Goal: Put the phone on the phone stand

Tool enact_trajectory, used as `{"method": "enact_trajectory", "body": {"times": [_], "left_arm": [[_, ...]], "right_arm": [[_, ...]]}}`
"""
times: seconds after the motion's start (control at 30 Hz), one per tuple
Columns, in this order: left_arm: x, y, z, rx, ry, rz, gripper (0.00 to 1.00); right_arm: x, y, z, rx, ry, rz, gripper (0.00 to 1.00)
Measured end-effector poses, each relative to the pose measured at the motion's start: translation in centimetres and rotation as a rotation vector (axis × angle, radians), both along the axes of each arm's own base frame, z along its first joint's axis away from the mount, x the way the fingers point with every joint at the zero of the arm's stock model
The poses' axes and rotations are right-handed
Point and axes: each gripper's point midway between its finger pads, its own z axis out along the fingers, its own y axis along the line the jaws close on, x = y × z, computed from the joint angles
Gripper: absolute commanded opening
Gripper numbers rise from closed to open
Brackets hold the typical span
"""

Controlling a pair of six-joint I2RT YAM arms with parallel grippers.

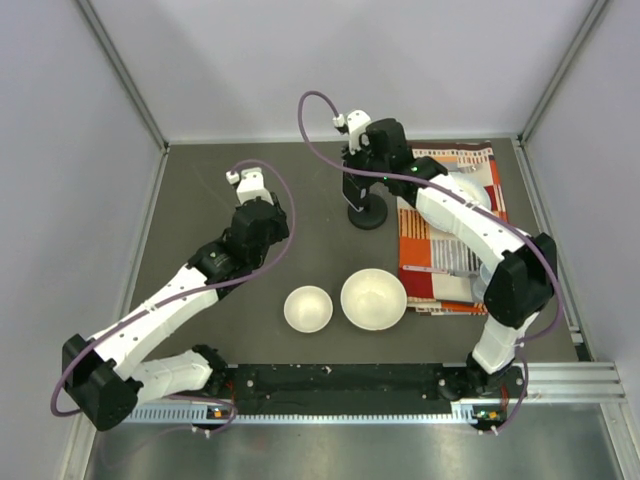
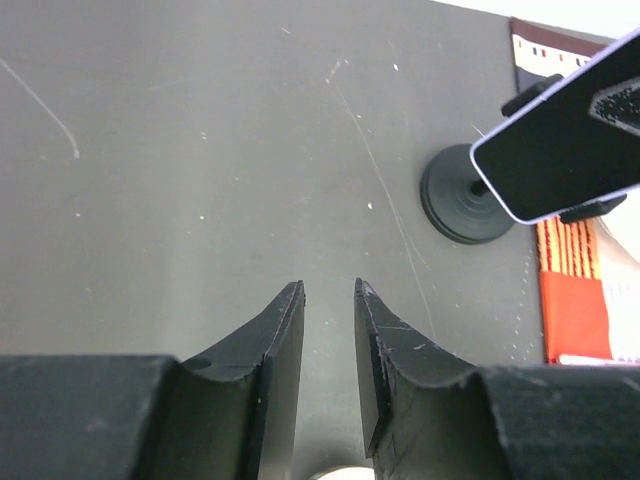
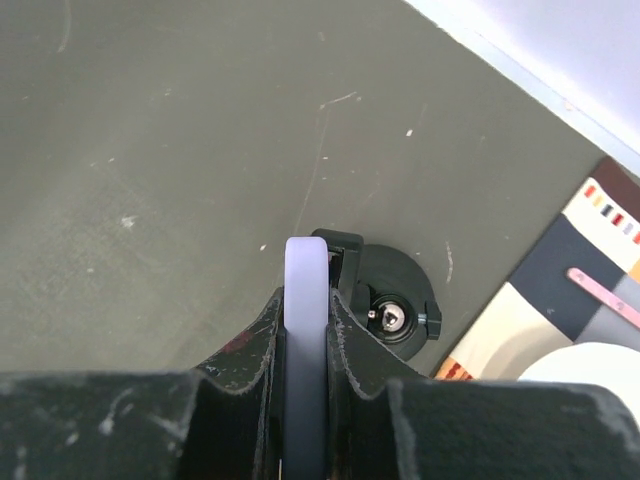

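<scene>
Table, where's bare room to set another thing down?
Bare: far-left table beside the left arm, and the middle strip between phone stand and large bowl. Crowded: the right side, with the cloth and right arm.

Open over bare counter (image 1: 318, 232) left of the phone stand (image 1: 368, 213).
Blocked rightward by patterned cloth (image 1: 425, 272), nearward by smaller bowl (image 1: 308, 308) and larger bowl (image 1: 373, 298) just beside each other.

One camera sits high behind the arms, looking down over the whole grey worktop (image 1: 200, 200). Both wrist cameras look from close by, sharing the black round-based phone stand (image 2: 460, 195).
</scene>
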Motion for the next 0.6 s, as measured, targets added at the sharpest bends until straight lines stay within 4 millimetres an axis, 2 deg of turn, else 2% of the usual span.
{"method": "enact_trajectory", "body": {"times": [0.2, 0.3, 0.47, 0.6], "left_arm": [[0.0, -1.2, -0.8, -0.055, 0.023, -0.107, 0.41], [-0.3, -1.6, -1.0, -0.09, 0.02, -0.167, 0.45], [-0.7, -2.4, -0.3, -0.133, -0.009, -0.259, 0.48], [-0.8, -3.3, 0.5, -0.155, -0.032, -0.319, 0.49]], "right_arm": [[-1.1, 0.2, 0.0, 0.069, 0.07, 0.131, 0.0], [-2.7, 0.6, 0.0, 0.077, 0.105, 0.218, 0.0], [-5.6, 1.0, -0.4, 0.078, 0.182, 0.317, 0.0], [-6.8, 1.1, -0.8, 0.079, 0.229, 0.345, 0.0]]}}
